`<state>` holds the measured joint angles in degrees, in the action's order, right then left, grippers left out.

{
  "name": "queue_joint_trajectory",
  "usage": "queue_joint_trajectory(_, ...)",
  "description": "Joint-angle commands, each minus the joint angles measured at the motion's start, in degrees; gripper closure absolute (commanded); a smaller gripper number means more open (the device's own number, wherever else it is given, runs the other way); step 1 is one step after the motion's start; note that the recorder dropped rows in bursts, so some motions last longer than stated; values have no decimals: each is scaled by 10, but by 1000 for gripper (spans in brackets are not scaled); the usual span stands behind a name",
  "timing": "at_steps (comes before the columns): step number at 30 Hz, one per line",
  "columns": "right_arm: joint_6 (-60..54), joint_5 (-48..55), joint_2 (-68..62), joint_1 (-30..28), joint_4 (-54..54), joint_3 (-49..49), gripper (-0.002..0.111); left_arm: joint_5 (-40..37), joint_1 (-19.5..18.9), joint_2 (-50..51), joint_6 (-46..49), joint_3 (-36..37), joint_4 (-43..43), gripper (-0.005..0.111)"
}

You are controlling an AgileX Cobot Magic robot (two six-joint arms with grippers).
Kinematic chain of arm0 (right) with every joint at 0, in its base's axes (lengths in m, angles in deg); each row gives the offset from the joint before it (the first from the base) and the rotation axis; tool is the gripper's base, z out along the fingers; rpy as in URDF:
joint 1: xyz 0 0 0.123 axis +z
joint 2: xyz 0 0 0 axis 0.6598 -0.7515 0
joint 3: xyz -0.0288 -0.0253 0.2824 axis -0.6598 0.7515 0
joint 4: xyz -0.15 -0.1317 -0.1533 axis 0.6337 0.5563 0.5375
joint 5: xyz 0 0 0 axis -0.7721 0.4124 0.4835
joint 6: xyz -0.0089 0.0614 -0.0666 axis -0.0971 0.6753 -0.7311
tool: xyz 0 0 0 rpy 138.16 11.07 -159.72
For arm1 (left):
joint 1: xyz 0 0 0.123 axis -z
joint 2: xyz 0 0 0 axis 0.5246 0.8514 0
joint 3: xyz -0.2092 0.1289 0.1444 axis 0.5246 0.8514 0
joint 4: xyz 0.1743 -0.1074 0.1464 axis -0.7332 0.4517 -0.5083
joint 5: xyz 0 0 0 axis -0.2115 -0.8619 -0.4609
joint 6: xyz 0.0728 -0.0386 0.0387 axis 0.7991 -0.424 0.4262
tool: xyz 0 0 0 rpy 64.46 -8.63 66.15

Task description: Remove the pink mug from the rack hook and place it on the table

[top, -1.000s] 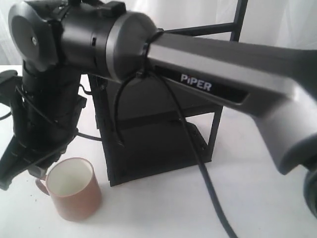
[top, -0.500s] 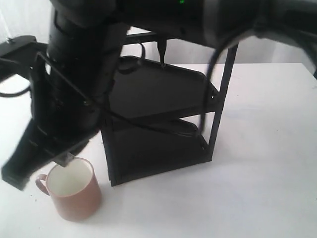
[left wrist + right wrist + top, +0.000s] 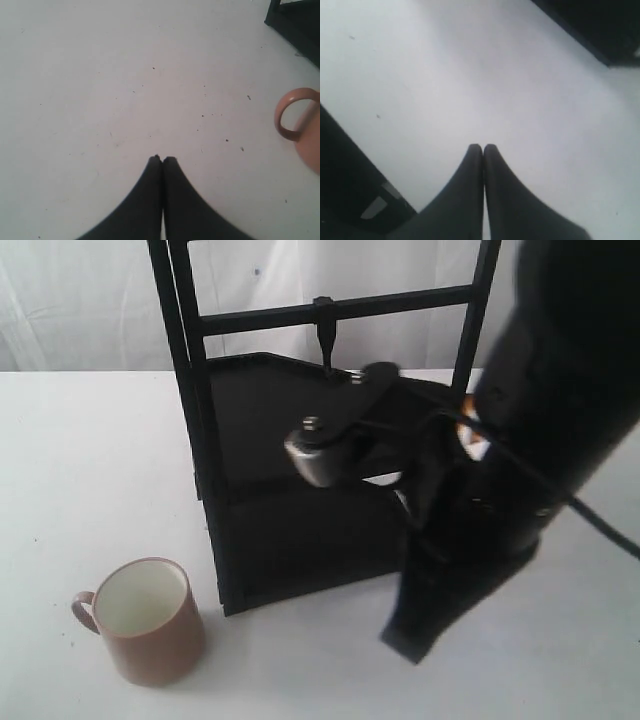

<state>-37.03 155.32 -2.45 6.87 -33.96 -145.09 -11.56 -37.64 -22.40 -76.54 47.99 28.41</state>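
Pink mug stands upright on the bench, just beside the front left corner of the rack and not touching it; it is off the hook, a short black peg hanging from the rack's upper crossbar. Mug: plain cylinder, matte dusty salmon outside, smooth white inside, thin loop handle pointing away from the rack. Rack: black, thin square-section uprights and crossbars, two flat dark shelves. Bench: flat, plain white, scattered tiny dark specks. A glossy black arm, motion-blurred, fills the right of the exterior view in front of the rack's right side; a metallic grey cylindrical fitting juts from it. Left wrist view: left gripper has its two tapered black fingers pressed together, holding nothing, over bare bench; the mug's handle shows at the frame edge, well apart from the fingertips, rack corner beyond. Right wrist view: right gripper likewise closed tip to tip and empty over white bench; dark masses at two frame corners too blurred to identify
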Motion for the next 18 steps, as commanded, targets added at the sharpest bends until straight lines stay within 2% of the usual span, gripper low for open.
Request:
queue_joint_trajectory(1,13,1,56,-96,26,70,108,-9,5,-2,1,2,5,107)
queue_joint_trajectory(8,17,-32,86,-275,42,115,108,-9,5,-2,1,2,5,107)
queue_joint_trajectory(12,61,-80,81,-365,62,130,108,-9,5,-2,1,2,5,107)
queue_joint_trajectory(15,96,-101,85,-397,81,145,108,-9,5,-2,1,2,5,107)
queue_joint_trajectory(18,148,-97,94,-399,79,149,108,-9,5,-2,1,2,5,107)
